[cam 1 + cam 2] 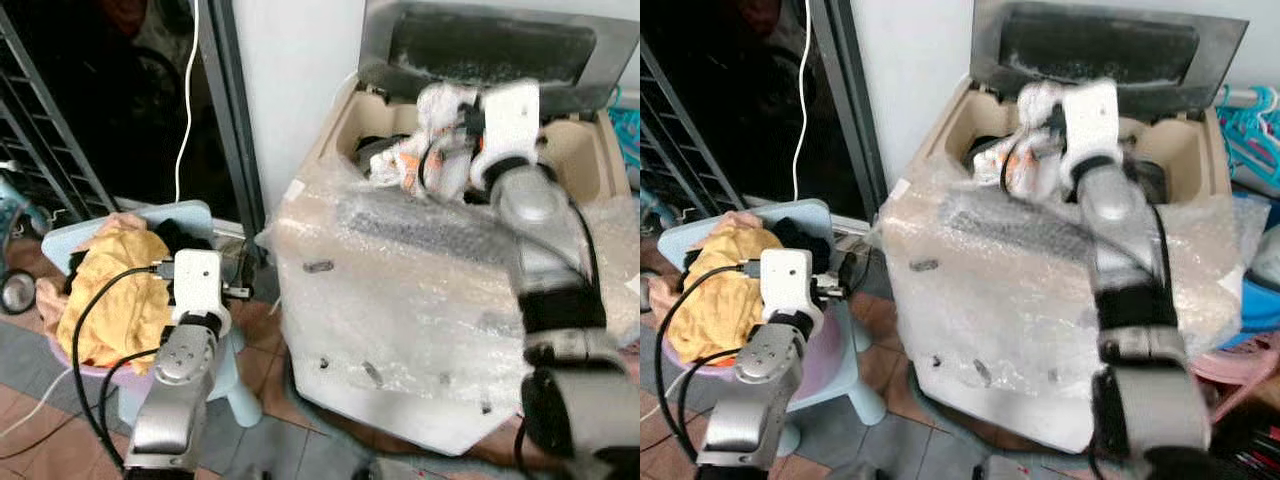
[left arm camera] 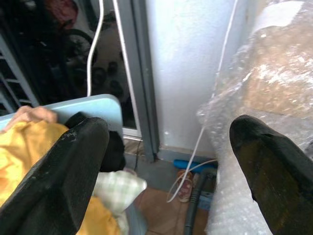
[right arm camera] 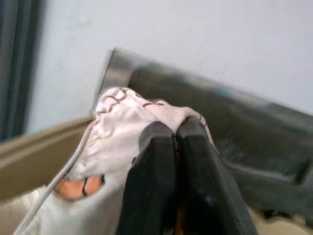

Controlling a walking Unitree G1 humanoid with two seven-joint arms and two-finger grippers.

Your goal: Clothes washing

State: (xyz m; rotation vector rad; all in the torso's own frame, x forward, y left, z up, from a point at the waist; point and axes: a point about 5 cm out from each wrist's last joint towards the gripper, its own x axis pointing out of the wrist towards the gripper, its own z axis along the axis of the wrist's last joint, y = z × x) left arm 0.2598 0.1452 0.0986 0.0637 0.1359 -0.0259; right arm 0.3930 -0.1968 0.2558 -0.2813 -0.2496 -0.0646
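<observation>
A top-loading washing machine point(image 1: 430, 300) wrapped in bubble film stands with its lid point(image 1: 490, 45) raised. My right gripper point(image 3: 176, 142) is shut on a white garment with orange patches point(image 1: 425, 140), held over the tub opening point(image 1: 375, 150). In the right wrist view the cloth point(image 3: 115, 147) drapes over the closed fingers point(image 3: 151, 186). To the machine's left a pale blue stool point(image 1: 190, 215) carries a pile of yellow clothes point(image 1: 115, 290) with a dark item point(image 1: 180, 235). My left gripper point(image 2: 166, 147) is open and holds nothing beside that pile, next to the machine's wrapped side.
A dark doorway with a metal frame point(image 1: 235, 120) and a hanging white cord point(image 1: 187, 100) lies behind the stool. A metal rack point(image 1: 50, 150) stands at far left. Teal hangers point(image 1: 1250, 120) and a pink object point(image 1: 1240, 365) are right of the machine. Tiled floor point(image 1: 30, 400) below.
</observation>
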